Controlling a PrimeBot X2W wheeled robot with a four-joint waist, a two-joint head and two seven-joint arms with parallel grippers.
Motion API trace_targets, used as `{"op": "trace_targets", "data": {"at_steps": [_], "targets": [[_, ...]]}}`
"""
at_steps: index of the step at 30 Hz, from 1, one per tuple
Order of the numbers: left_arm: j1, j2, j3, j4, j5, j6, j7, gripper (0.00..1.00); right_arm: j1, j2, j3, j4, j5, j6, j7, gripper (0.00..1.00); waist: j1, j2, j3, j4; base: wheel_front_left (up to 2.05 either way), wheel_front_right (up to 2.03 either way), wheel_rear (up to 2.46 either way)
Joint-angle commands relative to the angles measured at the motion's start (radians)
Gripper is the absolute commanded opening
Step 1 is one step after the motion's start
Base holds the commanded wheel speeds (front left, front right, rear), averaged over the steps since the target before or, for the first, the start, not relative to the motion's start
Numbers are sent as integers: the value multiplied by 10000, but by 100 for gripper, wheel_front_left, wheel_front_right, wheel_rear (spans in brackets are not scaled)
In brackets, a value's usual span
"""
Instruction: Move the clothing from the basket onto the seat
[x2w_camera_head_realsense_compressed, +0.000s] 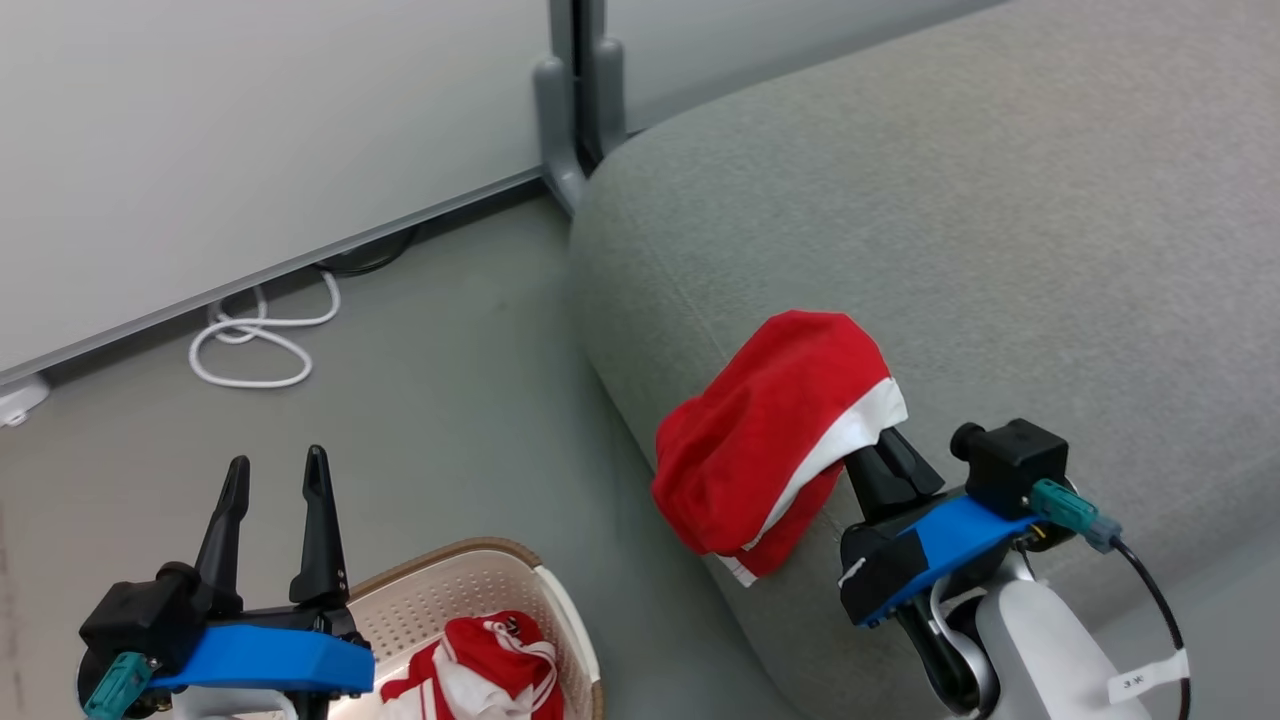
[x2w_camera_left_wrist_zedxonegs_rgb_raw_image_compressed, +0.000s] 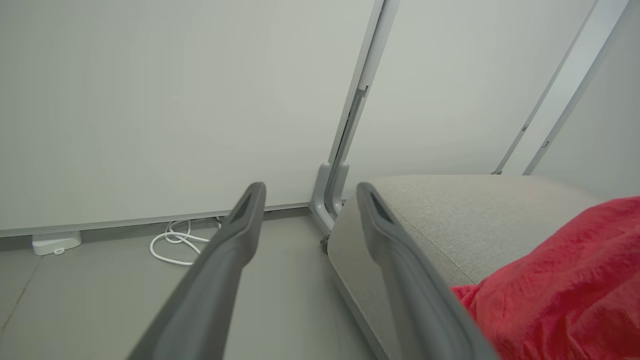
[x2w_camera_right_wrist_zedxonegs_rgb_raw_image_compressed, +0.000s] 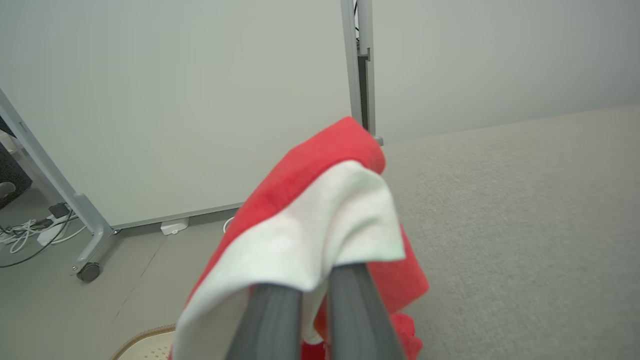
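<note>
My right gripper (x2w_camera_head_realsense_compressed: 882, 452) is shut on a piece of red clothing (x2w_camera_head_realsense_compressed: 770, 430) with a white band. The garment drapes over the fingertips and hangs at the rounded edge of the grey seat (x2w_camera_head_realsense_compressed: 1000, 250). In the right wrist view the clothing (x2w_camera_right_wrist_zedxonegs_rgb_raw_image_compressed: 310, 210) covers the tips of my right gripper (x2w_camera_right_wrist_zedxonegs_rgb_raw_image_compressed: 315, 300), with the seat (x2w_camera_right_wrist_zedxonegs_rgb_raw_image_compressed: 525, 225) to the right. My left gripper (x2w_camera_head_realsense_compressed: 277, 462) is open and holds nothing, above the floor beside the basket (x2w_camera_head_realsense_compressed: 450, 555). More red and white clothing (x2w_camera_head_realsense_compressed: 490, 650) lies in the basket. The left gripper (x2w_camera_left_wrist_zedxonegs_rgb_raw_image_compressed: 310, 190) points toward the wall, the seat (x2w_camera_left_wrist_zedxonegs_rgb_raw_image_compressed: 450, 215) and the held clothing (x2w_camera_left_wrist_zedxonegs_rgb_raw_image_compressed: 565, 280).
A white cable coil (x2w_camera_head_realsense_compressed: 250, 345) lies on the grey floor by the wall panel. A grey partition post (x2w_camera_head_realsense_compressed: 575, 130) stands at the seat's far corner. A wheeled frame leg (x2w_camera_right_wrist_zedxonegs_rgb_raw_image_compressed: 90, 270) and loose cables (x2w_camera_right_wrist_zedxonegs_rgb_raw_image_compressed: 30, 230) sit at the left. The basket rim (x2w_camera_right_wrist_zedxonegs_rgb_raw_image_compressed: 145, 337) shows below.
</note>
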Motion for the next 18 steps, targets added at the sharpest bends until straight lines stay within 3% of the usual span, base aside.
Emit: {"op": "trace_targets", "data": {"at_steps": [1,9,18], "targets": [[25,-18,75,-56,163,-80,-26,100,324,-20,-143,-379,-46,5,132,0,0,-1,-59,-332,0,0,0],[-60,-181,341,-81,424,-290,-28,100,1088,-17,-521,-1687,10,5,684,0,0,-1,158,-987,0,0,0],[-363,-220,257,11,580,-479,-26,100,365,-19,-955,-2155,-1,5,1109,0,0,-1,683,-797,0,0,0]]}}
